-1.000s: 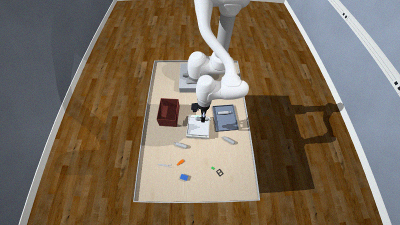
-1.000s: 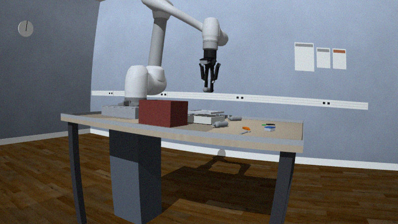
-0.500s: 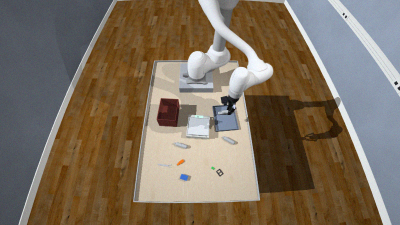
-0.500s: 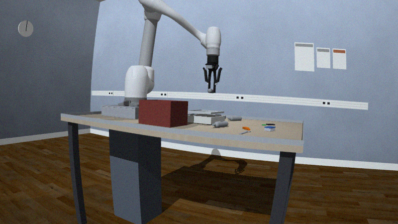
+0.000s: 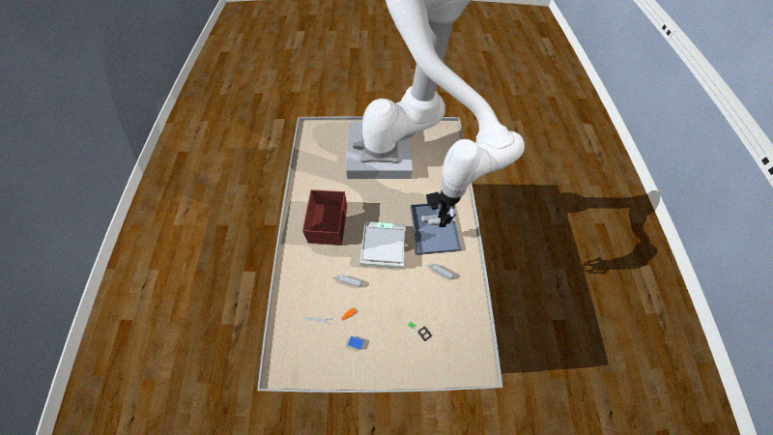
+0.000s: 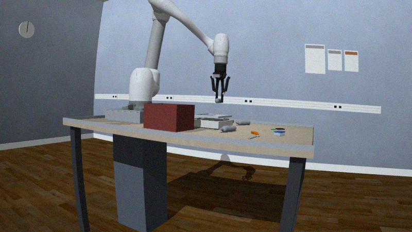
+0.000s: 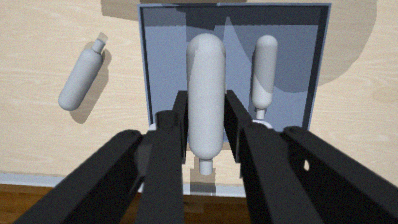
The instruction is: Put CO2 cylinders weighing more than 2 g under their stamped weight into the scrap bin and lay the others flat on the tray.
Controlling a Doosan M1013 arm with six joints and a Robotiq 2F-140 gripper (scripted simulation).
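Note:
My gripper (image 7: pixel 205 105) is shut on a grey CO2 cylinder (image 7: pixel 206 95), held level with its neck toward the table edge. It hangs well above the blue-grey tray (image 7: pixel 235 65), as the side view shows (image 6: pixel 219 95). Another cylinder (image 7: pixel 264 70) lies flat on the tray floor, right of the held one. In the overhead view the gripper (image 5: pixel 443 214) is over the far part of the tray (image 5: pixel 435 235). Two more cylinders lie on the table (image 5: pixel 349 285) (image 5: pixel 439 275). The white scale (image 5: pixel 383 244) stands bare left of the tray. The dark red scrap bin (image 5: pixel 325 217) is further left.
The robot base (image 5: pixel 379 157) stands behind the scale. At the near end of the table lie a small wrench (image 5: pixel 319 320), an orange piece (image 5: pixel 349 313), a blue block (image 5: pixel 356 342), a green piece (image 5: pixel 412 325) and a black frame (image 5: pixel 424 333).

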